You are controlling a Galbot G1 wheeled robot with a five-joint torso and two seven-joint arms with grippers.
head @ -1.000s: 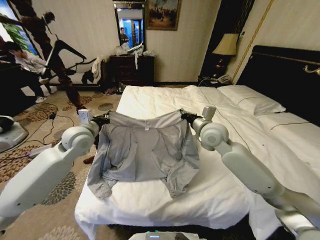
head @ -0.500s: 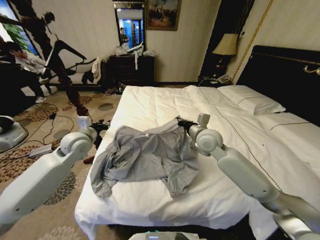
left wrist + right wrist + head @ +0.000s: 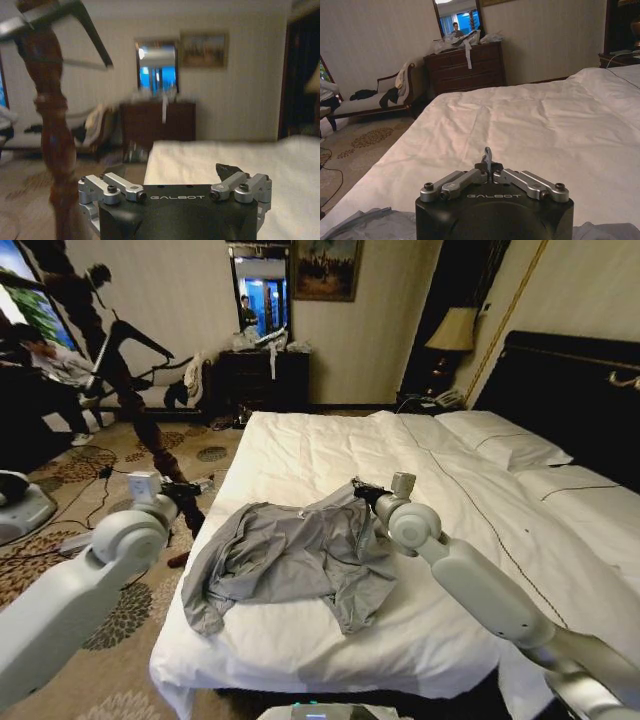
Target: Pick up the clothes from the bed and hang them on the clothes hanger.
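Right gripper pinched shut on a fold of the clothes — thin, limp, crumpled on the bed; best taken at the shoulders. Left gripper spread open, off the bedside.

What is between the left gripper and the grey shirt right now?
Nothing visible. The left gripper hangs just off the bed's left edge, above the carpet, jaws open, with bare white duvet between it and the grey shirt. The right gripper is at the shirt's far edge, jaws shut on the cloth.
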